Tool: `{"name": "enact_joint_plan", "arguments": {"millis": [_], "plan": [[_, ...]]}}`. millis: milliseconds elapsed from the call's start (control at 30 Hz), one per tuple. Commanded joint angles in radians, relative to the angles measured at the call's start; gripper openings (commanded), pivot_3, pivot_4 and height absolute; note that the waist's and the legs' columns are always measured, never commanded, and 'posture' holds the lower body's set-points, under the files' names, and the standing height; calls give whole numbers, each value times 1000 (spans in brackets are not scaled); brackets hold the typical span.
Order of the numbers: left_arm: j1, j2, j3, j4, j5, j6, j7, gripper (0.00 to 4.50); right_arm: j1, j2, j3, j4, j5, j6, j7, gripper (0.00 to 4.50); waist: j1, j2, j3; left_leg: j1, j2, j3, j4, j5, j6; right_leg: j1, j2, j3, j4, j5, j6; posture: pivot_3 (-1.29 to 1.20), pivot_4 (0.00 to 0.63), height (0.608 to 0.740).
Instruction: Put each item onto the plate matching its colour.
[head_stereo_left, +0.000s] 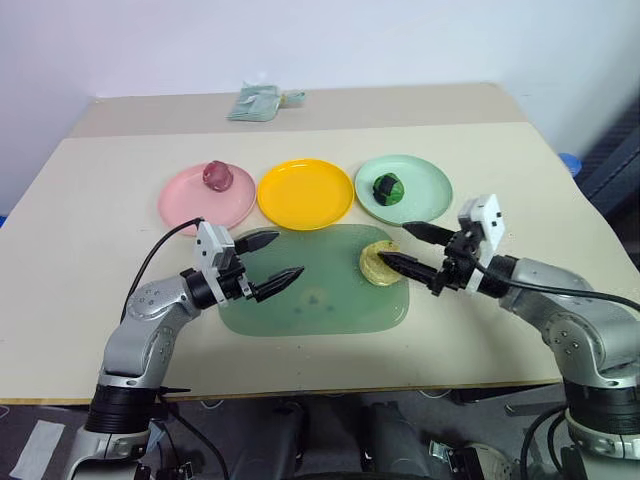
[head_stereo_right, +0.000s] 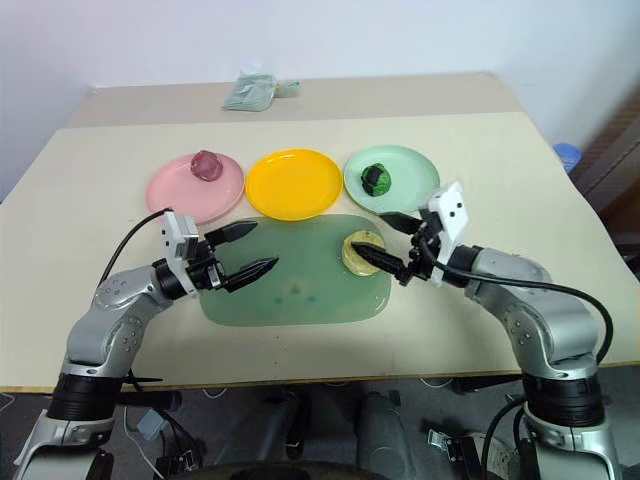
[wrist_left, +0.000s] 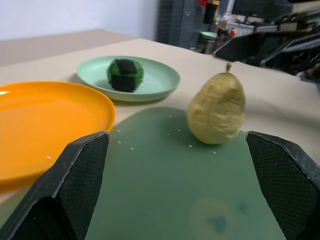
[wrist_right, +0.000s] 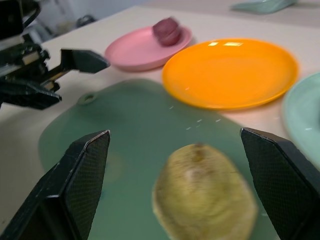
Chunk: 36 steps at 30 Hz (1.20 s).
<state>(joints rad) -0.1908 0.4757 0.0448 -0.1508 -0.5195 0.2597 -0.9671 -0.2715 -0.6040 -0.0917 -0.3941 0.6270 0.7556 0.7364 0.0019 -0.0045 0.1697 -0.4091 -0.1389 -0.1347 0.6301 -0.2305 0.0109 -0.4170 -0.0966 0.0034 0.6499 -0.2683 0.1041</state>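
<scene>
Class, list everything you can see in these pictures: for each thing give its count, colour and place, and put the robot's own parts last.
Table: one, beige.
Mat: one, translucent green, table's near middle.
Plates: three, in a row behind the mat; pink, yellow, mint green.
Red item: one, on pink plate.
Green item: one, black patch, on mint plate.
Pale yellow item: one, on mat's right end.
Cloth bundle: one, pale green, far edge.
Left gripper: open, over mat.
Right gripper: open, by yellow item.
</scene>
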Motion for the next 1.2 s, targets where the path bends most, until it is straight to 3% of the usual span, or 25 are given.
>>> {"name": "enact_joint_plan", "arguments": {"millis": [33,267,500,600,633,667,833,967,1200], "plan": [[43,46,32,-76,-50,-2,-65,4500,-26,6,51,56,-56,-70,26,4225,1,0,0,0,0,0,0,0,0,0,0,0,0,0,0,0,150,740],[159,182,86,-152,-128,-15,-228,4500,-87,29,116,198,-140,-169,53,4225,10,0,0,0,0,0,0,0,0,0,0,0,0,0,0,0,150,740],[184,227,101,-193,-167,-1,-272,4500,-99,40,134,245,-163,-196,77,4225,10,0,0,0,0,0,0,0,0,1,0,-1,-1,0,0,0,150,740],[187,229,99,-200,-169,2,-267,4500,-105,44,137,265,-175,-208,80,3438,10,0,0,0,0,0,0,0,0,1,0,-1,-1,0,0,0,150,740],[189,227,101,-201,-168,2,-260,4500,-108,46,136,268,-178,-211,78,2971,10,0,0,0,0,0,0,0,0,1,0,-1,-1,0,0,0,150,740],[192,219,104,-200,-167,3,-243,4500,-115,51,133,266,-177,-211,75,2569,10,0,0,0,0,0,0,0,0,1,0,-1,-1,0,0,0,150,740],[194,156,128,-193,-150,12,-97,4500,-161,82,136,258,-185,-221,59,2569,10,0,0,0,0,0,-1,0,0,1,0,-1,-1,0,0,0,150,740],[180,70,145,-184,-77,24,130,4500,-254,145,141,306,-203,-249,34,2569,9,0,0,0,0,0,0,0,0,1,0,-1,-1,0,0,0,150,740],[182,-15,108,-196,46,27,338,4500,-477,309,162,616,-340,-471,-60,2569,8,0,0,1,0,0,0,1,-2,0,1,-1,-1,0,0,0,150,740]]}}
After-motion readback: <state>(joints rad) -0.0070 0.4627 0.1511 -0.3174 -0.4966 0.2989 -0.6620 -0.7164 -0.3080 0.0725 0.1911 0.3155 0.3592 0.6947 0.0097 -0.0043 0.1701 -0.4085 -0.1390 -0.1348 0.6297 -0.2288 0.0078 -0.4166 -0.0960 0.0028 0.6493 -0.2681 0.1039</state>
